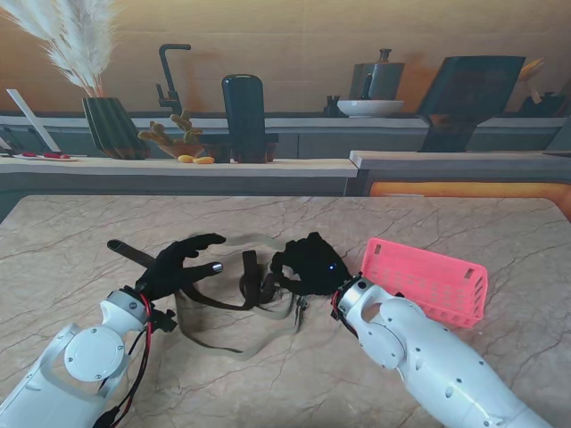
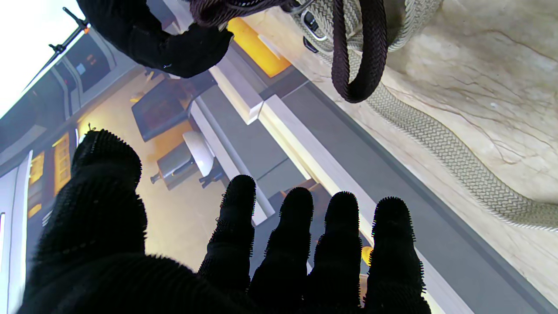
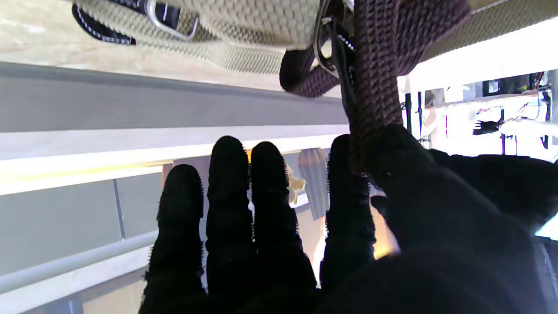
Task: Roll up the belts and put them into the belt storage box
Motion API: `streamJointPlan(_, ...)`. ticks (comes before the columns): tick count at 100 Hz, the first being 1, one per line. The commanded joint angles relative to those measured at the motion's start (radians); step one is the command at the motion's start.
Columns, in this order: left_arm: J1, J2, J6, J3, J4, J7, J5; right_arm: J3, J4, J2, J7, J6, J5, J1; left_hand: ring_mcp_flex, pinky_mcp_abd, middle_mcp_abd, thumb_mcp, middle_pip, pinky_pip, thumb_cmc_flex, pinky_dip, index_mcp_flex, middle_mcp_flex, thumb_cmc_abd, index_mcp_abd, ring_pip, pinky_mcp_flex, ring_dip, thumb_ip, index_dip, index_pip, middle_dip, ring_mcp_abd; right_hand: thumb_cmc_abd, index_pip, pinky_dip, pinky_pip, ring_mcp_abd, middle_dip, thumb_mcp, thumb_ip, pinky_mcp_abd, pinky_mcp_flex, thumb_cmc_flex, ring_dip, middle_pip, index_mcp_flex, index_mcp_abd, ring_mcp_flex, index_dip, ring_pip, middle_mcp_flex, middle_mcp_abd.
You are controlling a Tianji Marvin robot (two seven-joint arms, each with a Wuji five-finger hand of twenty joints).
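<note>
Stand view: even, warm indoor light, marble table (image 1: 294, 374) evenly lit with only soft, faint shadows under my arms, picture a little soft and grainy. Left wrist view: sharp on the woven beige belt (image 2: 453, 152), but a blown-out white corner by the windows. Right wrist view: the nearest belts blurred, glaring white overexposure on the bright side, my gloved right hand (image 3: 305, 235) reading as near-featureless black

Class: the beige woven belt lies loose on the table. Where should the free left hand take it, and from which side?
Probably the bare strap run of the beige woven belt nearest me, approached from above on the left. It lies flat and alone there, while its buckle end is tangled with the dark brown woven belt that the right hand pinches. The left hand is open.
</note>
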Motion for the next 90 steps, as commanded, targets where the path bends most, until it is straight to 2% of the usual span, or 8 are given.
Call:
streamJointPlan(1,0.001,-0.007,-0.006,0.009,-0.001,0.001,0.001,0.011,-0.03,0.001,-0.01,-0.005,-0.002,-0.009,0.018,-0.023,-0.031,-0.02,-0.017,0.014,0.026,0.018,0.01,0.015,0.021,-0.032,0.004,0.004,0.01,0.034,0.016,-0.006,-0.002,-0.022,0.111,0.078,-0.013,-0.008,-0.018,-0.012,0.054,0.016,0.007,-0.013,0.099,-0.01,-0.016,0.027,-0.156,0.022,0.06,-0.016,0.031,-0.022)
streamJointPlan(20,-0.022,-0.003,-0.005,0.053,0.002,-0.024,-0.019,0.066,-0.086,0.003,-0.012,-0.022,-0.013,-0.034,0.01,-0.041,-0.035,-0.014,-0.018,0.015,0.027,0.016,-0.003,0.005,0.012,-0.03,0.002,0.002,0.01,0.035,0.016,-0.008,0.0,-0.03,0.103,0.073,-0.02,-0.02,-0.034,-0.031,0.071,0.013,-0.001,0.004,0.095,-0.021,-0.044,0.037,-0.149,0.043,0.077,-0.035,0.103,-0.061)
streamJointPlan(36,-0.063,-0.004,0.005,0.116,0.022,-0.041,-0.035,0.119,-0.145,0.003,0.014,-0.047,-0.004,-0.059,-0.038,-0.079,-0.03,0.016,-0.033,-0.018,0.016,-0.01,-0.077,-0.063,-0.007,-0.007,-0.023,-0.016,-0.009,0.037,-0.007,-0.04,-0.007,-0.055,0.096,0.068,-0.024,-0.031,-0.047,-0.045,0.078,0.012,-0.005,0.019,0.09,-0.029,-0.067,0.047,-0.145,0.06,0.083,-0.054,0.138,-0.076)
streamJointPlan(39,-0.071,-0.005,0.008,0.129,0.027,-0.037,-0.034,0.131,-0.159,0.002,0.024,-0.051,0.003,-0.066,-0.058,-0.091,-0.03,0.098,-0.038,-0.028,-0.023,-0.025,-0.1,-0.09,-0.03,-0.003,-0.023,-0.025,-0.027,0.029,-0.029,-0.041,-0.021,-0.06,0.094,0.066,-0.024,-0.033,-0.049,-0.046,0.081,0.013,-0.006,0.023,0.089,-0.031,-0.071,0.051,-0.145,0.066,0.084,-0.057,0.143,-0.077)
streamJointPlan(48,-0.094,-0.012,0.012,0.162,0.046,-0.012,-0.019,0.167,-0.204,0.001,0.065,-0.062,0.034,-0.087,-0.102,-0.113,-0.023,0.135,-0.051,-0.065,-0.043,-0.048,-0.155,-0.15,-0.05,0.014,-0.046,-0.041,-0.042,0.028,-0.049,-0.07,-0.029,-0.065,0.085,0.055,-0.026,-0.047,-0.054,-0.049,0.088,0.009,-0.01,0.033,0.084,-0.034,-0.085,0.065,-0.149,0.078,0.091,-0.073,0.156,-0.083)
streamJointPlan(50,-0.098,-0.013,0.011,0.167,0.05,-0.007,-0.017,0.175,-0.215,0.0,0.074,-0.064,0.042,-0.091,-0.11,-0.117,-0.022,0.19,-0.051,-0.077,-0.07,-0.059,-0.162,-0.161,-0.065,0.017,-0.045,-0.041,-0.055,0.021,-0.067,-0.072,-0.039,-0.066,0.083,0.053,-0.026,-0.05,-0.056,-0.049,0.089,0.008,-0.011,0.036,0.083,-0.035,-0.087,0.069,-0.149,0.082,0.093,-0.075,0.16,-0.083)
streamJointPlan(67,-0.12,-0.019,0.002,0.201,0.07,0.007,-0.028,0.222,-0.275,-0.005,0.14,-0.072,0.123,-0.115,-0.177,-0.157,-0.011,0.339,-0.075,-0.163,-0.131,-0.124,-0.226,-0.252,-0.128,0.044,-0.075,-0.061,-0.109,0.009,-0.14,-0.119,-0.089,-0.077,0.073,0.04,-0.025,-0.069,-0.062,-0.048,0.098,0.005,-0.011,0.044,0.079,-0.036,-0.104,0.084,-0.152,0.09,0.099,-0.091,0.173,-0.084)
streamJointPlan(90,-0.142,-0.032,-0.001,0.241,0.092,0.048,-0.019,0.242,-0.319,-0.012,0.182,-0.061,0.196,-0.117,-0.206,-0.168,-0.005,0.434,-0.057,-0.188,-0.151,-0.147,-0.27,-0.308,-0.161,0.066,-0.064,-0.063,-0.126,0.002,-0.183,-0.126,-0.11,-0.085,0.063,0.028,-0.018,-0.088,-0.067,-0.041,0.11,0.002,-0.011,0.049,0.071,-0.037,-0.117,0.096,-0.154,0.1,0.106,-0.115,0.183,-0.087)
